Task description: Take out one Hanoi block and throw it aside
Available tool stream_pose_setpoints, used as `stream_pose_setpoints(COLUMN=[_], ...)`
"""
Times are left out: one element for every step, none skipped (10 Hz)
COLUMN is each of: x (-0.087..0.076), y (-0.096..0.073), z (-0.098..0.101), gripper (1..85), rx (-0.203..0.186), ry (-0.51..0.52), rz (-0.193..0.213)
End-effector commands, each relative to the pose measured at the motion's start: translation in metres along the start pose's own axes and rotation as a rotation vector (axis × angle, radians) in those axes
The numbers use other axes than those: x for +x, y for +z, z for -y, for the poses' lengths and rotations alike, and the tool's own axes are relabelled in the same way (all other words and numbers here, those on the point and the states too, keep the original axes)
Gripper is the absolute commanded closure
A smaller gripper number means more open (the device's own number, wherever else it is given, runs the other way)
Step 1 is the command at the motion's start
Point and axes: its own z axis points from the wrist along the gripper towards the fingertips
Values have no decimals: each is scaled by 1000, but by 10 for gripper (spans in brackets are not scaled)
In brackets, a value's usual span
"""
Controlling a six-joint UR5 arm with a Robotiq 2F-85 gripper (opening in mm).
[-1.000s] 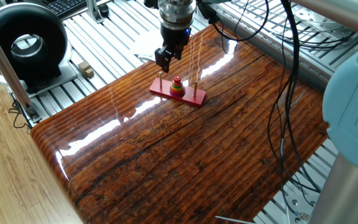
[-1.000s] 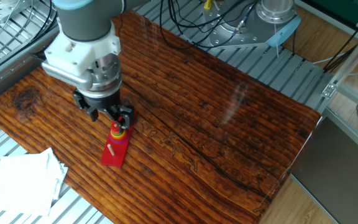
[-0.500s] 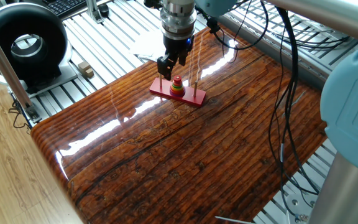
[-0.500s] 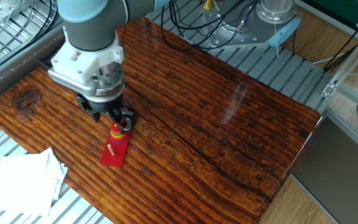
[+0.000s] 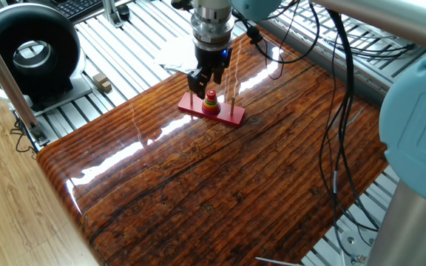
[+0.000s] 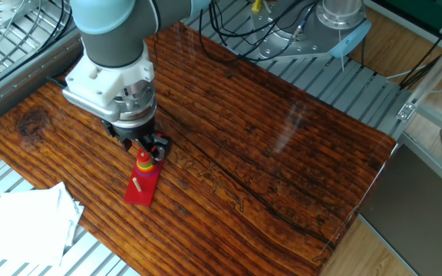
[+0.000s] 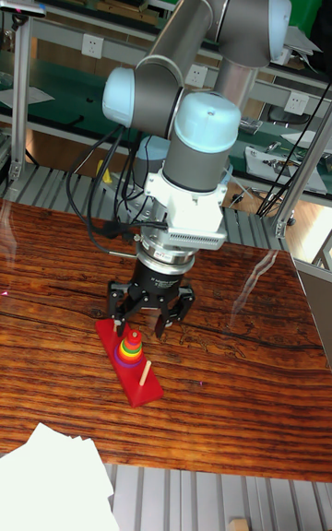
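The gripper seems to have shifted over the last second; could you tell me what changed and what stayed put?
The gripper, open, moved mostly downward until it hangs just above the disc stack, holding nothing. The red ring still tops the stack on the base, and neither has moved.

The robot's hand (image 5: 208,78) now hangs directly over the coloured stack on the red base (image 5: 211,110), having slid only slightly sideways from its spot a second ago. It also sits lower, its open fingers (image 7: 117,302) straddling the small red Hanoi block (image 7: 133,336) at the top of the tower. In the other fixed view, the arm's wrist (image 6: 113,80) has shifted toward the stack, and the hand (image 6: 146,146) covers more of it than before.
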Motion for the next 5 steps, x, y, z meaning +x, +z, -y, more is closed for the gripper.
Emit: stream_pose_setpoints(x=[-1,-1,-1,-1,-2], y=[5,4,4,3,3], z=[-3,-4,-4,-4,-3], gripper=[263,280,310,327,350], rx=[-10,-12,-11,-11,-9], ry=[25,38,44,47,50], rz=[1,6,5,7,10])
